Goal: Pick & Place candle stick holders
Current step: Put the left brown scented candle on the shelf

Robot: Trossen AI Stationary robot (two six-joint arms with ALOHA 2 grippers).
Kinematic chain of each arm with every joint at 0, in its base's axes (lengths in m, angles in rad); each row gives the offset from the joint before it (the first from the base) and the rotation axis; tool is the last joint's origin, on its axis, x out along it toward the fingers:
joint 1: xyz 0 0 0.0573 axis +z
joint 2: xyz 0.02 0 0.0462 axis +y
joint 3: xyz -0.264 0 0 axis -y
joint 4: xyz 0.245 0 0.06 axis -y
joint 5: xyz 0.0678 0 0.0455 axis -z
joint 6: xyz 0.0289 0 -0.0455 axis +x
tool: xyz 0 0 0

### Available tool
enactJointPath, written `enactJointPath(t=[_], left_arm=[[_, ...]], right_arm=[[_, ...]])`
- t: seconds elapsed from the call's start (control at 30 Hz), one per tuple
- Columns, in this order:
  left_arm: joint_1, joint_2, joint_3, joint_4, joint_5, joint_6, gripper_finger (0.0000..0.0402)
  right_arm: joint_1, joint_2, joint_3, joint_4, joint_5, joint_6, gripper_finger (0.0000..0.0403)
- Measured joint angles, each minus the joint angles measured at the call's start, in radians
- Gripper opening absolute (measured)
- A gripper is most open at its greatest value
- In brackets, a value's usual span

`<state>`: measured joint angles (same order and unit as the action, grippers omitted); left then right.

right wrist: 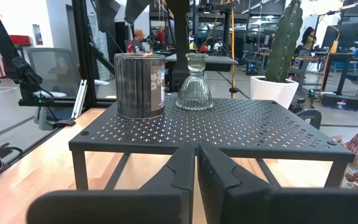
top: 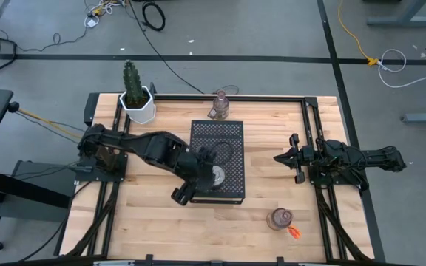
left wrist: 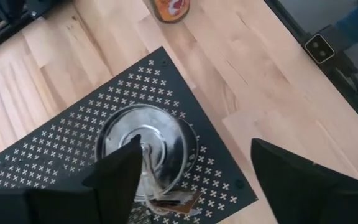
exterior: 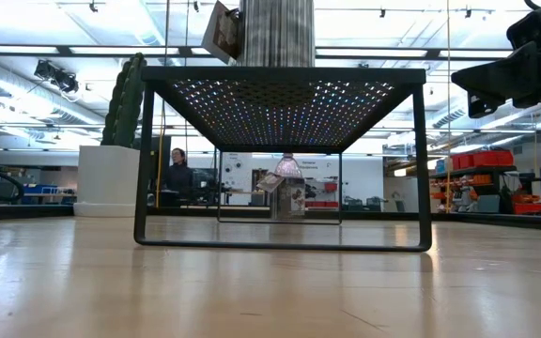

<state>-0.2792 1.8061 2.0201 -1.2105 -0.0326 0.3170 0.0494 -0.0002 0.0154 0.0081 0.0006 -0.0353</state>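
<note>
A black perforated stand point(top: 228, 137) sits mid-table. On its top stand a wide silvery holder point(top: 214, 176) point(left wrist: 143, 144) with a small tag, near the near edge, and a clear glass holder point(right wrist: 194, 82) behind it. My left gripper point(top: 197, 179) point(left wrist: 196, 149) hovers open above the silvery holder, one finger over its rim and the other out past the stand's corner. A pink holder point(top: 220, 106) rests on the table's far edge. Another pinkish holder point(top: 279, 219) with an orange tag stands at the near right. My right gripper point(top: 281, 157) point(right wrist: 196, 167) waits shut at the table's right.
A white pot with a cactus point(top: 135, 96) stands at the far left corner. The table's dark frame rails point(top: 313, 125) run along its sides. Bare wood lies between the stand and my right gripper. A person shows in the room behind the table, in the low view.
</note>
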Motion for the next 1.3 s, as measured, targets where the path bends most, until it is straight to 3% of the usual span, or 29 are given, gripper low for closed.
enactJointPath(t=[0.6, 1.07, 1.3], left_arm=[[-0.017, 0.061, -0.001, -0.015, 0.036, -0.018, 0.0106], [-0.017, 0.060, 0.000, -0.017, 0.037, -0.018, 0.0011], [-0.017, 0.060, 0.000, -0.019, 0.037, -0.018, 0.0006]], right_arm=[[0.000, 0.000, 0.000, 0.000, 0.000, 0.000, 0.0023], [0.000, 0.000, 0.000, 0.000, 0.000, 0.000, 0.0023], [0.000, 0.000, 0.000, 0.000, 0.000, 0.000, 0.0023]])
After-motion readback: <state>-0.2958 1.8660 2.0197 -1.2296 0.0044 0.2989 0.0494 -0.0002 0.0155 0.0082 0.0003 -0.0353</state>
